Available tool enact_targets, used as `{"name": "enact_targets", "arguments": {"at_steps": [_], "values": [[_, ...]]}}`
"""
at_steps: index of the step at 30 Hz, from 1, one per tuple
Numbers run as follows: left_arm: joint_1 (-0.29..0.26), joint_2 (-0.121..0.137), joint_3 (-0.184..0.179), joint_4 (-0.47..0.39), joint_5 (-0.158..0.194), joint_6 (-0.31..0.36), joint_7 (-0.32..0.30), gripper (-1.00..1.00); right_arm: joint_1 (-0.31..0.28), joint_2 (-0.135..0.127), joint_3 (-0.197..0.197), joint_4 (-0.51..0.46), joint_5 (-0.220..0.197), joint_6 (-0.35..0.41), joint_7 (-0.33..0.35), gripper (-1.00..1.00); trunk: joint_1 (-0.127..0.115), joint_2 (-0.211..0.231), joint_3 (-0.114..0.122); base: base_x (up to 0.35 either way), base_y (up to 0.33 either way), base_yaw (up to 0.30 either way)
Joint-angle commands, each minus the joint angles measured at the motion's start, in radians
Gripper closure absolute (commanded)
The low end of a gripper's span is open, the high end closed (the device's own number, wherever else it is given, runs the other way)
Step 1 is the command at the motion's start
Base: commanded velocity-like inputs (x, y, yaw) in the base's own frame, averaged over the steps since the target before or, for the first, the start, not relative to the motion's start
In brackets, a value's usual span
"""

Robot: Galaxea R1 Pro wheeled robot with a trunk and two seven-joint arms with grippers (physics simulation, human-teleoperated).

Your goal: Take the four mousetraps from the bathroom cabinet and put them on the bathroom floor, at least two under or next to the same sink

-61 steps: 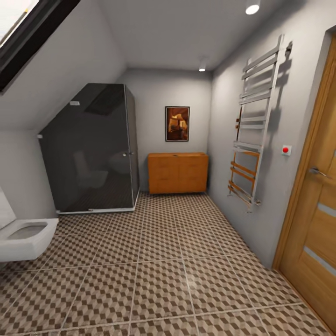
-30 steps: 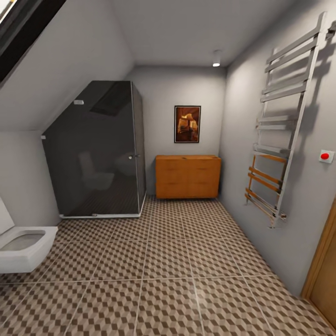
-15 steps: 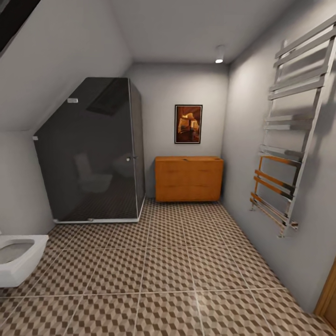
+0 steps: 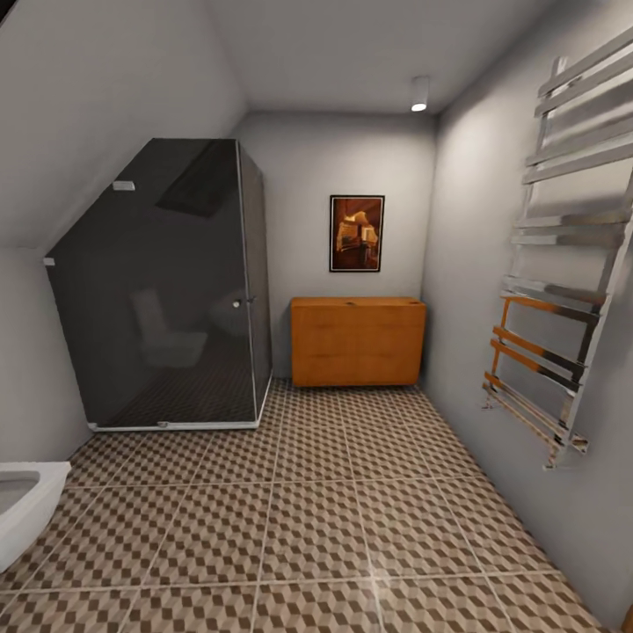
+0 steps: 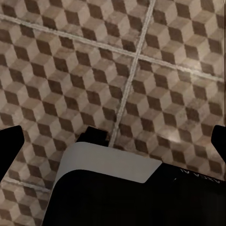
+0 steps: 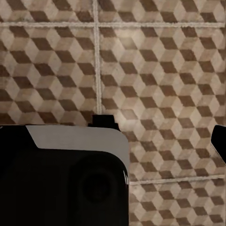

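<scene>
From the head camera I look down the length of the bathroom. The cabinet [image 4: 358, 341] stands against the far wall, orange-brown, its fronts closed flush, with a framed picture [image 4: 357, 233] hanging on the wall above it. A small dark mark sits on the cabinet's top near the middle; it is too small for me to tell what it is. I cannot make out any mousetraps from here.

To the cabinet's left stands a dark glass shower enclosure [image 4: 167, 290], and a chrome towel rail [image 4: 563, 264] is mounted on the right-hand wall. The corner of a white toilet [image 4: 22, 510] shows at the near left. The bathroom floor [image 4: 316, 527], tiled in the cube pattern, runs bare between me and the cabinet.

Both wrist cameras point at that floor [image 5: 141, 61] [image 6: 155, 61]. In each I see dark finger parts at the picture's edges, set wide apart, with tile and part of my own black-and-grey body between them and nothing held or touched.
</scene>
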Motion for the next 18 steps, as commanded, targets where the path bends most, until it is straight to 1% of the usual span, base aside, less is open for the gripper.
{"name": "enact_targets", "arguments": {"at_steps": [1,7,18], "values": [[-0.001,-0.001,-0.003,0.001,0.006,-0.003,0.003,-1.00,-0.001,0.000,0.007,0.003,-0.005,-0.006,-0.002,-1.00,0.001,-0.001,-0.001,0.327,0.000,0.000],[-0.001,-0.001,-0.003,0.001,0.006,-0.003,0.003,-1.00,-0.002,0.002,0.007,0.003,-0.015,-0.007,-0.003,-1.00,0.001,-0.001,-0.001,0.327,0.000,0.000],[-0.001,-0.001,-0.003,0.001,0.006,-0.003,0.003,-1.00,-0.002,0.004,0.007,0.003,-0.018,-0.007,-0.007,-1.00,0.001,-0.001,-0.001,0.327,0.000,0.000]]}}
